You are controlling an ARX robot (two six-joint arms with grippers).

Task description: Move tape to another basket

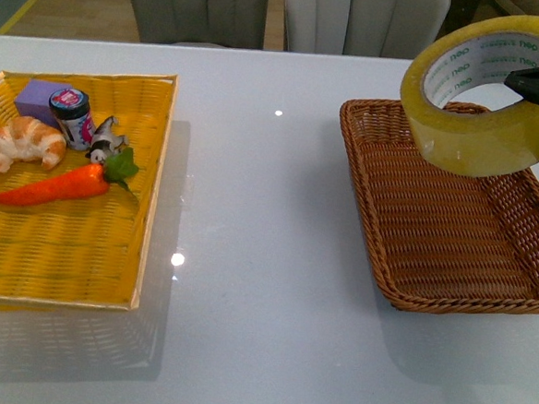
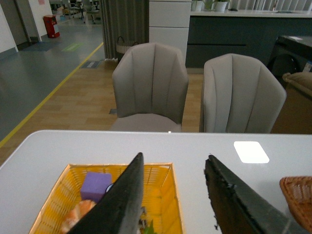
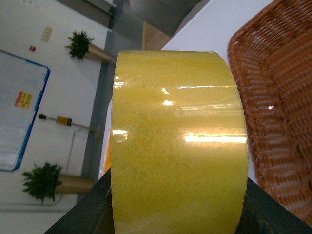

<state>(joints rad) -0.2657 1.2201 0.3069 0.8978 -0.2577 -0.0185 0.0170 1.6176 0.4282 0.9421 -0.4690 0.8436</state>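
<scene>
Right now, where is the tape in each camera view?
Front view: tape at upper right, raised over the brown basket.
Left wrist view: no tape; only the brown basket's corner shows at the frame edge.
Right wrist view: tape fills the centre, brown basket beside it.
Shared landmark: the brown basket.

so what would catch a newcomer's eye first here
The big yellowish roll of tape stands out first, held in the air by the right gripper over the brown wicker basket on the right of the table. Next comes the bright yellow tray on the left, with an orange carrot and a croissant among its small items.
</scene>
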